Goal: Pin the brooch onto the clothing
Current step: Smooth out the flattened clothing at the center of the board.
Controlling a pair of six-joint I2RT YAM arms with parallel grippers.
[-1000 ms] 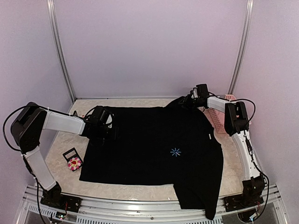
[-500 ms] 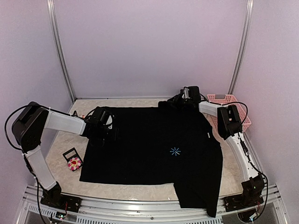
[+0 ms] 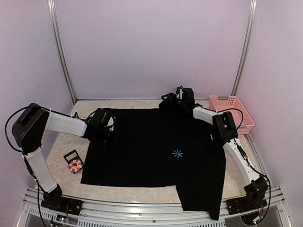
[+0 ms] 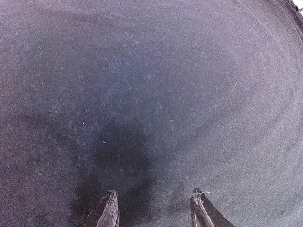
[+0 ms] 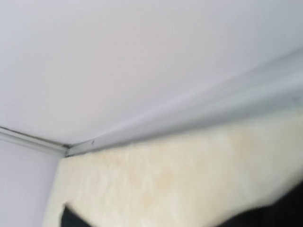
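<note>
Black T-shirt (image 3: 156, 146) lies spread on the table (image 3: 61, 144); the step looks like flattening. The left gripper (image 3: 107, 134) rests on fabric near the hem, jaws parted, gripping nothing. The right gripper (image 3: 176, 98) is at the far sleeve, grip unreadable. The brooch (image 3: 75, 165) sits on the table beside the left hem, untouched. Next move likely calls for more flattening.

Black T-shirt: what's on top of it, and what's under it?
On the T-shirt: left hand at its left edge, right hand at its far edge. Underneath is covered.
</note>
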